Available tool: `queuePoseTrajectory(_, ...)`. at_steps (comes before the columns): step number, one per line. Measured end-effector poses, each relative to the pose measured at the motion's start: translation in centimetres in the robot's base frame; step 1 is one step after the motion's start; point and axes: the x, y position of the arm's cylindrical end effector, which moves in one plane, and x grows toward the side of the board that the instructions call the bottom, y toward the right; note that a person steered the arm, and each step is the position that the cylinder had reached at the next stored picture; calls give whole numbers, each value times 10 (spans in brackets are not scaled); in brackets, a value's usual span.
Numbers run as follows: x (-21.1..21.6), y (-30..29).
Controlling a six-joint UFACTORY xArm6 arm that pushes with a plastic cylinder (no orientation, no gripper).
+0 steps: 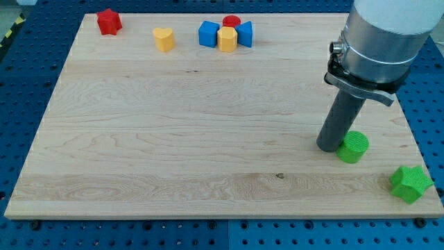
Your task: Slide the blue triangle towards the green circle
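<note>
**Wooden board and the blocks on it**

A pale wooden board [173,139] fills most of the frame. In the upper left corner lies a red star [109,21], with a yellow heart [164,39] to its right. At top centre a cluster sits touching: a blue cube [208,33], a yellow hexagon [227,39], a red cylinder [232,21] behind it, and a blue block [245,32], probably the triangle. At lower right rest a green circle [354,146] and, in the corner, a green star [411,183].
</note>
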Motion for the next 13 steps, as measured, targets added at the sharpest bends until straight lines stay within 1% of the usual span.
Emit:
queuePoseTrajectory(2, 0, 0)
queuePoseTrajectory(3, -18, -7)
queuePoseTrajectory(4, -81, -2)
queuePoseTrajectory(5, -167, 23)
queuePoseTrajectory(6, -251, 20)
queuePoseTrajectory(7, -299, -33)
queuePoseTrajectory(8, -323, -104)
queuePoseTrajectory(9, -329, -117)
queuePoseTrajectory(10, -308, -117)
queuePoseTrajectory(11, -267, -120)
queuePoseTrajectory(13, -260, -114)
